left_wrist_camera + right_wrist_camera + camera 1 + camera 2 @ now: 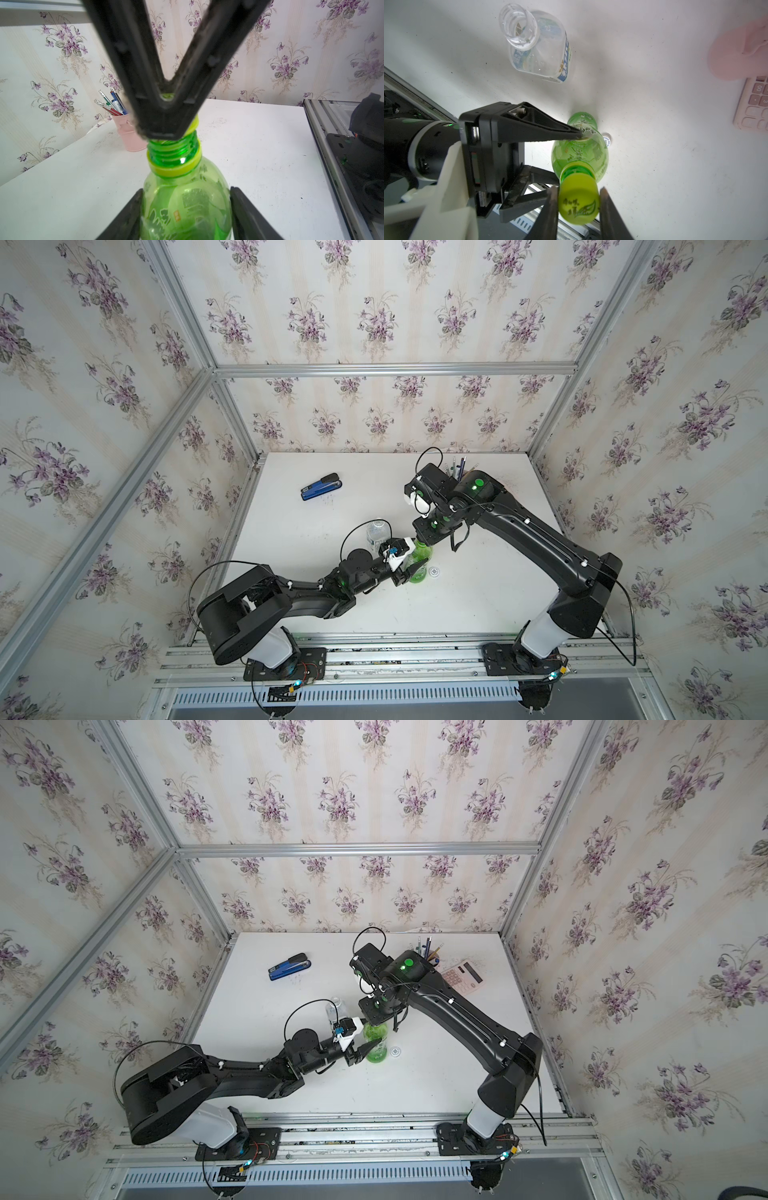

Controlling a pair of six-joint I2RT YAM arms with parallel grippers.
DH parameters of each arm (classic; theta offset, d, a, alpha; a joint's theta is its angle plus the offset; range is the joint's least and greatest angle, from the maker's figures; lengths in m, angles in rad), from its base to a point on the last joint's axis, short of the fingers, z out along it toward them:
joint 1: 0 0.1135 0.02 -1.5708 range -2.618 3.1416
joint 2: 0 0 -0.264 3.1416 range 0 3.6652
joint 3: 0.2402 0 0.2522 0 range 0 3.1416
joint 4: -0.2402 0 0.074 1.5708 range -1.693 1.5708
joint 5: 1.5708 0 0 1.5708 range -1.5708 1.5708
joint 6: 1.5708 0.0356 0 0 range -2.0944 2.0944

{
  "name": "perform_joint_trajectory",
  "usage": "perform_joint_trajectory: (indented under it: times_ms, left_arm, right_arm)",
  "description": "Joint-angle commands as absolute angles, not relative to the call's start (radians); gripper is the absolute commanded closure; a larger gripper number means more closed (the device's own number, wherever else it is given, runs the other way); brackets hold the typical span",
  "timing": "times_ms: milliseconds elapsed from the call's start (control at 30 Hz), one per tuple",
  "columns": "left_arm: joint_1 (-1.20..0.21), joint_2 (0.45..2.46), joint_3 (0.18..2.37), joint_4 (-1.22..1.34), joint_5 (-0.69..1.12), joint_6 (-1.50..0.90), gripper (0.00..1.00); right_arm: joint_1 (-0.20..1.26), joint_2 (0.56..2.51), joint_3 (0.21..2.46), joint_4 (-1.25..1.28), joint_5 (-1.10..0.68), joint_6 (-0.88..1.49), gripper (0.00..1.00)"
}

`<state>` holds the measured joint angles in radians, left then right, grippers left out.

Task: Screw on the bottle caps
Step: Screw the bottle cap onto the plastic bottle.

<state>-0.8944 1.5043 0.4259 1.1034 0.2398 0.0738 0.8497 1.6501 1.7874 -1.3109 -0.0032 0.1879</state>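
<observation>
Your left gripper (pixel 186 190) is clamping the green bottle (pixel 579 153) around its body, holding it upright so that, I judge, it cannot spin, while your right gripper (pixel 579 190) is pinching the yellow-green cap (pixel 578 204) narrowly at the mouth. Bare threads (pixel 172 149) are showing under the cap and it is looking tilted. The jaws are hiding whether it is catching. The clear bottle (pixel 537 47) is standing open behind, its white cap (pixel 435 572) lying just beside the green bottle's base.
</observation>
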Motion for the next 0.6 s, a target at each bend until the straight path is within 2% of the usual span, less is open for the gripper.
perform_joint_trajectory:
  times_ms: [0,567]
  left_arm:
    - [-0.894,1.511,0.421,1.006,0.249,0.069,0.36]
    - [-0.895,1.518,0.436,0.991,0.272,0.067,0.37]
  right_arm:
    - [0.853,1.648,1.785,-1.32,-0.039,0.187,0.71]
    - [0.862,1.679,1.803,-1.322,-0.015,0.19,0.71]
